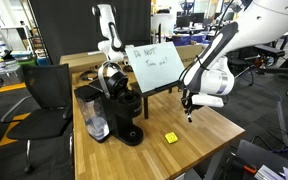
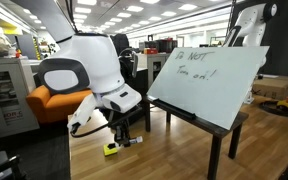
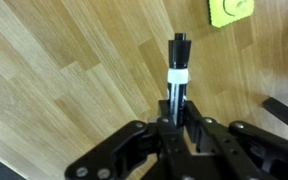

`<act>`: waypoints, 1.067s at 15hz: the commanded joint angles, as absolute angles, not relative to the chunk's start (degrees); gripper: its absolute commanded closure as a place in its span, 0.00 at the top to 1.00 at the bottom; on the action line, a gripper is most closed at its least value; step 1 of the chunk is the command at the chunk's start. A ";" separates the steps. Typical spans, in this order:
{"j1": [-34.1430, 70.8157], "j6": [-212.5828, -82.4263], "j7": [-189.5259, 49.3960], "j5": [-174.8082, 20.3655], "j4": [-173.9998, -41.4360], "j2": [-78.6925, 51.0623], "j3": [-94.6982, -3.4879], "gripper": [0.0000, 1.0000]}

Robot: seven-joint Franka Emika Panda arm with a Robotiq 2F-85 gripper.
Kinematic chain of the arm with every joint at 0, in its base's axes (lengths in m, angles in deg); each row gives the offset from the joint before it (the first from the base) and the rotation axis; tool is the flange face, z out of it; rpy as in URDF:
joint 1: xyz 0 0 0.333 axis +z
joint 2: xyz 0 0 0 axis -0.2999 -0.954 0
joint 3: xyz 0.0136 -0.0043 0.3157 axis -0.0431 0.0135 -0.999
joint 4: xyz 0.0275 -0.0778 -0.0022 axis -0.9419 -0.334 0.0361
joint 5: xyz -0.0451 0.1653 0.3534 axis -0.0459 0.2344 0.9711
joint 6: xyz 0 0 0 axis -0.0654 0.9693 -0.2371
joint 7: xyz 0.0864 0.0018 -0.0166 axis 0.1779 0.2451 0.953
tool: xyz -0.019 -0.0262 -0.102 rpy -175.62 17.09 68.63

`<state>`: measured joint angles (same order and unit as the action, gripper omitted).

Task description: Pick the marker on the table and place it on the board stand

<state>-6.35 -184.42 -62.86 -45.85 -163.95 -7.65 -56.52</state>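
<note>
Our gripper [image 3: 179, 118] is clamped on the marker [image 3: 179, 70], its two fingers pinching the black barrel from either side in the wrist view. We see the table [image 1: 199, 135] beneath it, light wood with plank grain. Toward the table's far side stands the board stand [image 1: 154, 68], a white board with dark writing on a black frame, near the gripper but apart from it. At the other end we see a black coffee machine [image 1: 124, 112]. A small yellow block [image 1: 170, 137] lies on the wood close to the gripper. The marker carries a white band and points sideways from the fingers, roughly parallel to the tabletop; we cannot tell whether its tip touches.
</note>
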 commanded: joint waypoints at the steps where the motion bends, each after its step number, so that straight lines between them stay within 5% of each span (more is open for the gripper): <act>1: -6.35 -184.38 -62.81 -45.74 -163.98 -7.22 -56.56 0.19; 9: -6.30 -184.40 -62.82 -45.75 -163.97 -7.97 -56.56 0.19; 10: -6.30 -184.40 -62.82 -45.75 -163.97 -7.97 -56.56 0.05; 16: -7.35 -183.26 -60.79 -37.97 -164.07 0.63 -59.43 0.05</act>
